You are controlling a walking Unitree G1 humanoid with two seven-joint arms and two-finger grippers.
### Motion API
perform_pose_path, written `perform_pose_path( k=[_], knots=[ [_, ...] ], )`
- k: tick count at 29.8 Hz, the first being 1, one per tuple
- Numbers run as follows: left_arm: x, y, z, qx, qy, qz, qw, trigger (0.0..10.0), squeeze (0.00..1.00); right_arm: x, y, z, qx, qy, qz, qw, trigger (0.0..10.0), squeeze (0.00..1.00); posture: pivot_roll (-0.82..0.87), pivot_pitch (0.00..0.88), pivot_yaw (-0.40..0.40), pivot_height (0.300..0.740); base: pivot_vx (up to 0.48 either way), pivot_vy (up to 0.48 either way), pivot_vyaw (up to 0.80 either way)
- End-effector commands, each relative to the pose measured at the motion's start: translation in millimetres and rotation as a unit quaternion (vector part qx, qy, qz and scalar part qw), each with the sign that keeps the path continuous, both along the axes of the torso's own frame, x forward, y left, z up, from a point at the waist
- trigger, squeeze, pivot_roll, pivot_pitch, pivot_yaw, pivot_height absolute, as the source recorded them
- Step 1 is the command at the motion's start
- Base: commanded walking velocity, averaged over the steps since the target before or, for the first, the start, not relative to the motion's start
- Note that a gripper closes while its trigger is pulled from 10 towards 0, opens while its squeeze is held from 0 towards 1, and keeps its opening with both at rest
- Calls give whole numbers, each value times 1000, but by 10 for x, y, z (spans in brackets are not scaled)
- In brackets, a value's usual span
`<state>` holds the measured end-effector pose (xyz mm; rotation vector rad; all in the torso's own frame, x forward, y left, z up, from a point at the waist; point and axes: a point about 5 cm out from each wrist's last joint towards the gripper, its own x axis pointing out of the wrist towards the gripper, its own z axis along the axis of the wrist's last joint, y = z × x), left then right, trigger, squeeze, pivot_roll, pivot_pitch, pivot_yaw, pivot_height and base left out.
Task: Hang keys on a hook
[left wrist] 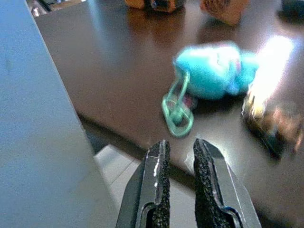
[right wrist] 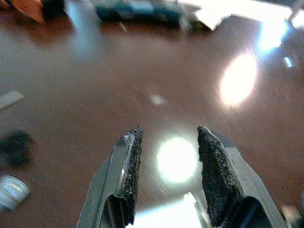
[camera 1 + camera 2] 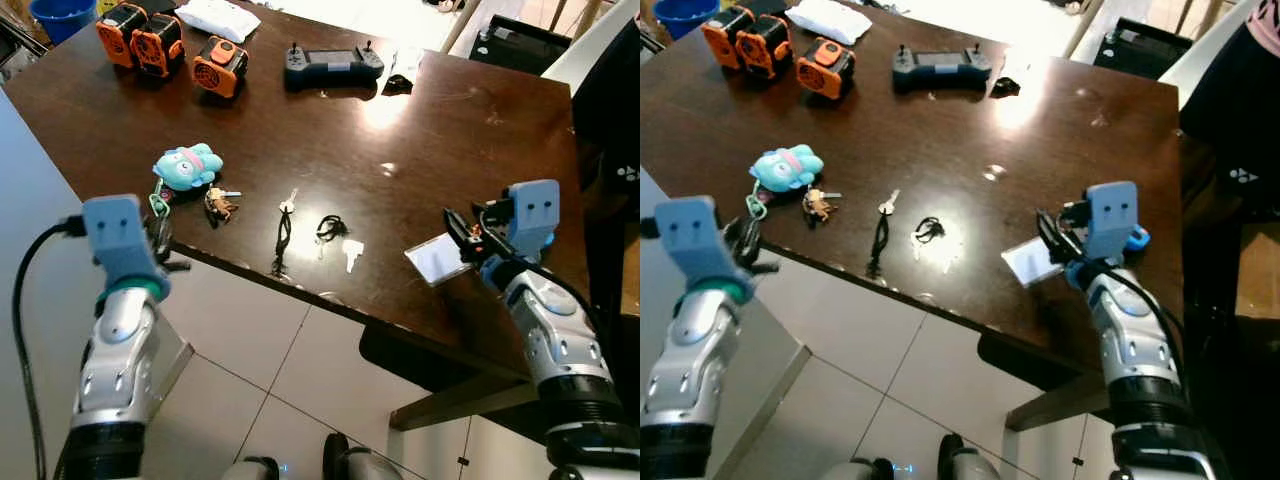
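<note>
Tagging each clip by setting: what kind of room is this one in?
Probably a home living or dining area doubling as a robot workspace. A dark wooden table stands on a pale tiled floor, with keys, a blue plush keychain, orange battery packs and a handheld remote controller on it.

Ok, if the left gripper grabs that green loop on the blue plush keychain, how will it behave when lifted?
Probably light: the blue plush looks soft and stuffed. It would likely dangle and swing from the thin green loop, with the keys staying on the table. The loop lies flat near the table edge, so pinching it may be fiddly.
</note>
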<state>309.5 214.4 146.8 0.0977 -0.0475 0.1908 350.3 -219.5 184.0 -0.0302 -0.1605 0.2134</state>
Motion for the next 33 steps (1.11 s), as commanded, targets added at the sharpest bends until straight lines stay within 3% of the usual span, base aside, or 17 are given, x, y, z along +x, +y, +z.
perform_pose_path(
  k=[1,2,3,4,5,7,12,13,14,15,17,18,19,21,27,30,33],
  knots=[
    [-59,-16,-154,45,31,-26,998,10000,0,-62,-49,-18,10,-4,-2,1000,10000,0,-16,151,4,740,0,0,0],
    [-156,-13,-355,83,83,-61,991,10000,0,-111,-56,3,10,-8,1,1000,10000,0,-12,151,0,740,0,0,0],
    [-156,-13,-355,83,83,-61,991,10000,0,-111,-56,3,10,-8,1,1000,10000,0,-12,151,0,740,0,0,0],
    [-274,-22,-597,112,149,-97,978,10000,0,-177,-90,-25,4,-4,-4,1000,10000,0,-9,150,1,740,0,0,0],
    [-274,-22,-597,112,149,-97,978,10000,0,-177,-90,-25,4,-4,-4,1000,10000,0,-9,150,1,740,0,0,0],
    [-519,-58,-1010,100,248,-152,951,10000,0,-314,-239,-193,-2,22,-29,999,10000,0,-8,145,-1,740,0,0,0],
    [-610,-59,-1173,73,265,-158,948,10000,0,-418,-389,-336,-10,42,-51,998,10000,0,-17,141,1,740,0,0,0],
    [-672,-67,-1309,100,290,-181,934,10000,0,-468,-462,-367,-10,48,-59,997,10000,0,-27,144,2,740,0,0,0],
    [-672,-67,-1309,100,290,-181,934,10000,0,-468,-462,-367,-10,48,-59,997,10000,0,-27,144,2,740,0,0,0],
    [-740,-88,-1452,121,319,-205,917,10000,0,-507,-505,-379,-5,50,-63,997,10000,0,-28,145,3,740,0,0,0],
    [-740,-88,-1452,121,319,-205,917,10000,0,-507,-505,-379,-5,50,-63,997,10000,0,-28,145,3,740,0,0,0],
    [-800,-132,-1607,149,350,-225,897,10000,0,-534,-524,-381,1,52,-69,996,10000,0,-28,145,2,740,0,0,0],
    [-800,-132,-1607,149,350,-225,897,10000,0,-534,-524,-381,1,52,-69,996,10000,0,-28,145,2,740,0,0,0],
    [-851,-281,-1816,165,389,-241,874,10000,0,-552,-553,-400,1,62,-86,994,10000,0,-38,153,-3,740,0,0,0],
    [-788,-446,-1883,160,400,-232,872,10000,0,-425,-550,-356,-3,66,-97,993,10000,0,-58,163,9,740,0,0,0],
    [-729,-471,-1871,158,392,-234,875,10000,0,-194,-325,-276,10,82,-57,995,10000,0,-49,170,12,740,0,0,0],
    [-758,-433,-1897,157,397,-235,873,10000,0,-155,-235,-325,18,104,-42,994,10000,0,-37,174,9,740,0,0,0]
  ],
)
